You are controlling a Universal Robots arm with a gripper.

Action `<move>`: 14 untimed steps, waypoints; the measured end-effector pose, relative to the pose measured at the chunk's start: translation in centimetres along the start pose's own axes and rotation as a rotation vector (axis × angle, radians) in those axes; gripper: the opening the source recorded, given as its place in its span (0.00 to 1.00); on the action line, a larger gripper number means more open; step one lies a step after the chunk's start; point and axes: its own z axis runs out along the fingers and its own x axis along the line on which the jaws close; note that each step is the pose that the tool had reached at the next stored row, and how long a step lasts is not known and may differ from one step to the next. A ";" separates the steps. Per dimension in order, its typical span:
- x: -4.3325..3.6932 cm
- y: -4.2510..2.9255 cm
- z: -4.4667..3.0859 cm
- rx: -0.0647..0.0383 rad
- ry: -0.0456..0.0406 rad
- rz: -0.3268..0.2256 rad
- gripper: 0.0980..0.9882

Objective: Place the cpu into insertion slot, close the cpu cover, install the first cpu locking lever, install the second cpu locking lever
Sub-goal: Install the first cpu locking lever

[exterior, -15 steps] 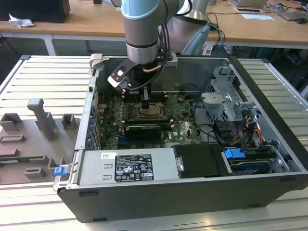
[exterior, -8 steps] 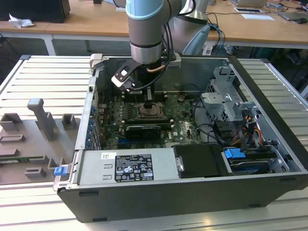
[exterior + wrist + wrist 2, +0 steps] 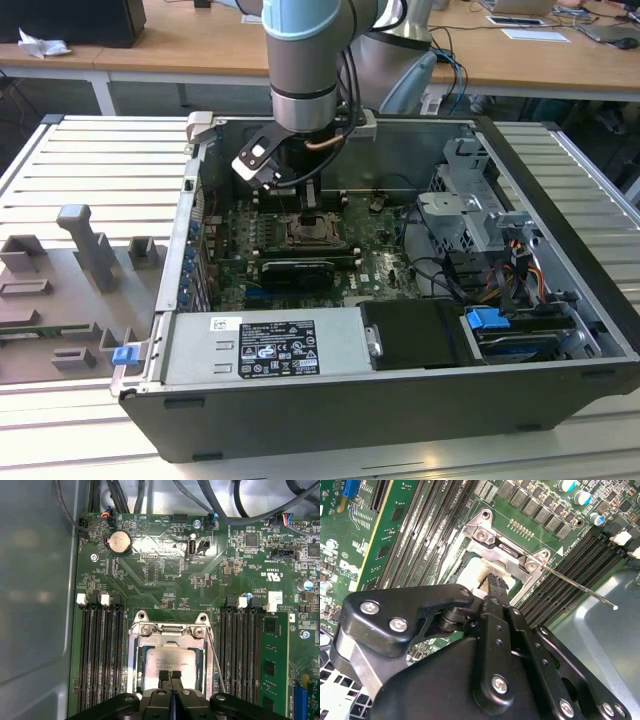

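Observation:
The cpu [image 3: 170, 660], a pale silvery square chip, lies in the insertion slot [image 3: 312, 232] on the green board inside the open computer case. The cpu cover [image 3: 170, 630], a silvery frame with a cut-out centre, lies around the chip and its hinge end shows in the second wrist view [image 3: 507, 555]. My gripper [image 3: 169, 675] hangs straight over the chip with its two black fingertips pressed together and nothing between them, right at the chip's top [image 3: 470, 572]. A thin metal locking lever [image 3: 580, 587] sticks out sideways from the socket corner, raised off the board.
Long black memory slots [image 3: 100, 650] flank the socket on both sides. The grey case wall [image 3: 35, 580] stands close by. Cables [image 3: 225, 510] cross the board's far edge. A power supply [image 3: 270, 345] and drive cage [image 3: 470, 200] fill the case's front and right.

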 end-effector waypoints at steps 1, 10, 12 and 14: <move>0.00 0.00 -0.02 0.000 -0.0001 0.000 0.01; 0.00 0.01 -0.16 0.000 -0.0001 0.000 0.01; 0.00 0.02 -0.22 0.000 0.0000 0.000 0.01; 0.00 0.02 -0.25 0.000 0.0000 0.000 0.01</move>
